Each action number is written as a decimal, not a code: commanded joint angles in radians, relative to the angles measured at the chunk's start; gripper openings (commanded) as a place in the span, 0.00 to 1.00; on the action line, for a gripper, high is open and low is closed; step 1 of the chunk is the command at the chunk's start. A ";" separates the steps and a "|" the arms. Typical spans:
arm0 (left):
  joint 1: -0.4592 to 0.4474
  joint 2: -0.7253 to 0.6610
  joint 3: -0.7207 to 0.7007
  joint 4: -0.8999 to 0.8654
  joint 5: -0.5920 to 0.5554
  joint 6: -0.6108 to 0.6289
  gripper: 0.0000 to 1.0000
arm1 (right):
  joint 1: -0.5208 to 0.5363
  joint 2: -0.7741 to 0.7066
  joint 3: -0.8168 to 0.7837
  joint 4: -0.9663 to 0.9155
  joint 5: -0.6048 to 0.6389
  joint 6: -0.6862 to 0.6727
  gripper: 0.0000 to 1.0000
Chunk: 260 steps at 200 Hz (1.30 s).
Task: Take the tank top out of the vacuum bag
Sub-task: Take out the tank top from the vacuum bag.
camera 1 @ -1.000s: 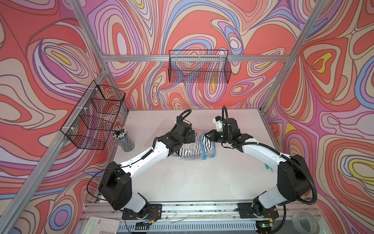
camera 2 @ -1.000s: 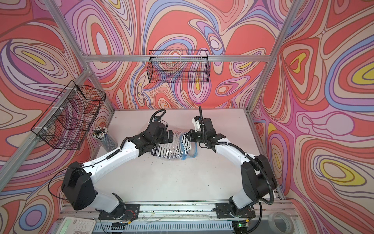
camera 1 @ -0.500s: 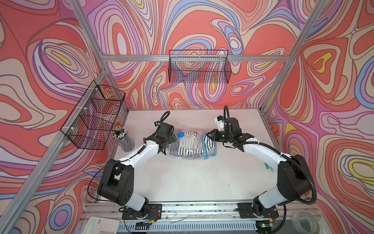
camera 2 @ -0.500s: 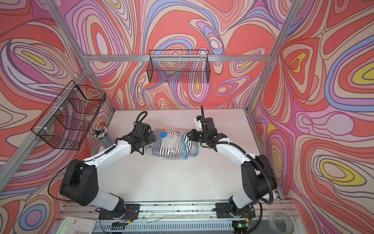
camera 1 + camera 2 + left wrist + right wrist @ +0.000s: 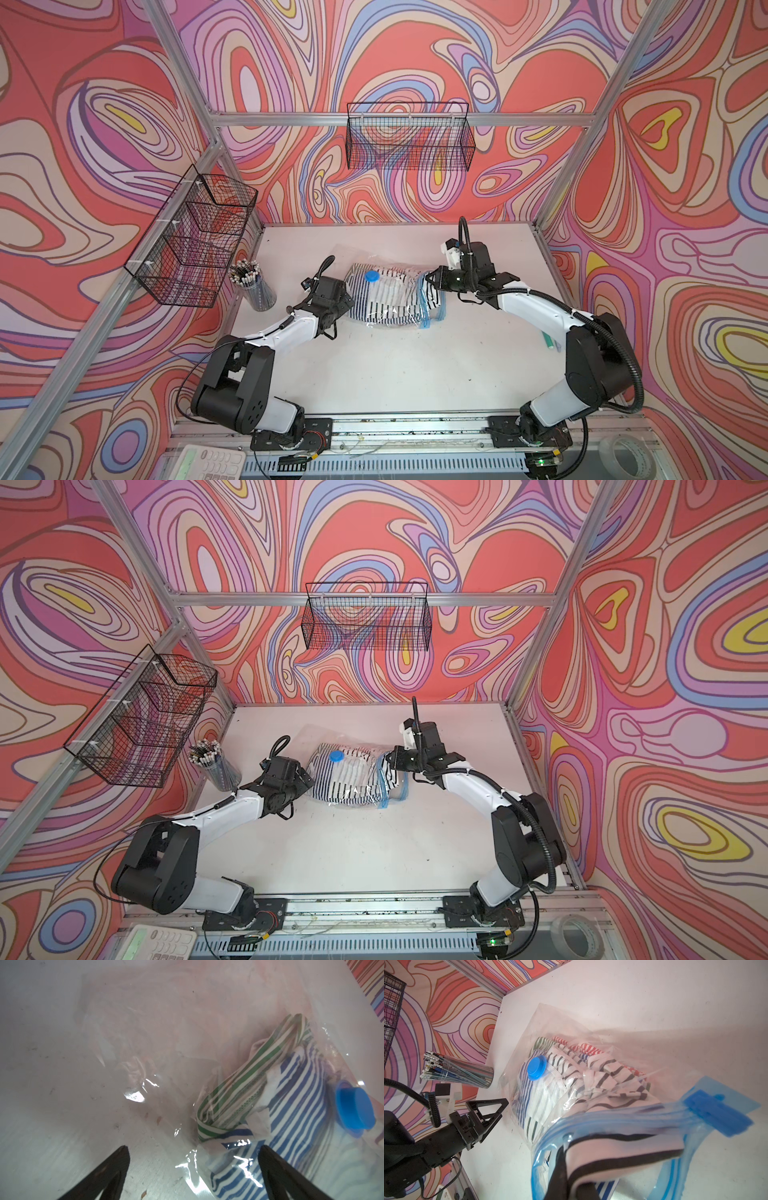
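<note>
A: Gripper states needed.
B: The right gripper is clamped on a black-striped fold of the tank top, right at the zip strip, at the bag end farthest from the blue valve cap. The left gripper is spread wide, nothing held, just beside the bag end nearest the cap.
A: Bag location?
B: The vacuum bag is laid on the table, cap facing up. Most of the tank top is bunched inside, under and around the cap. Only the clamped fold is seen through the opening.
A: Handling?
B: The cloth is judged light, soft and stretchy; no stiffness can be counted on. The film is judged thin and slick, so the whole bag is likely to be dragged along with the cloth unless it is pinned.
A: Hold points?
B: Cloth: the hold at the opening is judged sound; a thick bunch is preferred over a single hem. Bag: the clear empty corner beyond the cap is suggested, not the cap itself, and not film over cloth, or the cloth gets trapped too. Whether the film is touched by the left gripper cannot be told.
A: Snags?
B: A slider clip is seated on the zip strip, away from the cap. Bunched cloth may get caught there.
</note>
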 commanded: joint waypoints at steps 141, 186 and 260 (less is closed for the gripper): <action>0.004 0.202 -0.075 0.521 0.052 -0.133 0.68 | -0.024 0.012 0.004 0.038 -0.043 -0.012 0.00; 0.004 0.247 -0.042 0.532 0.064 -0.111 0.00 | -0.034 0.018 0.002 0.044 -0.053 -0.012 0.00; 0.054 0.107 -0.048 0.277 -0.166 -0.084 0.00 | -0.115 0.006 0.004 -0.008 -0.022 -0.045 0.00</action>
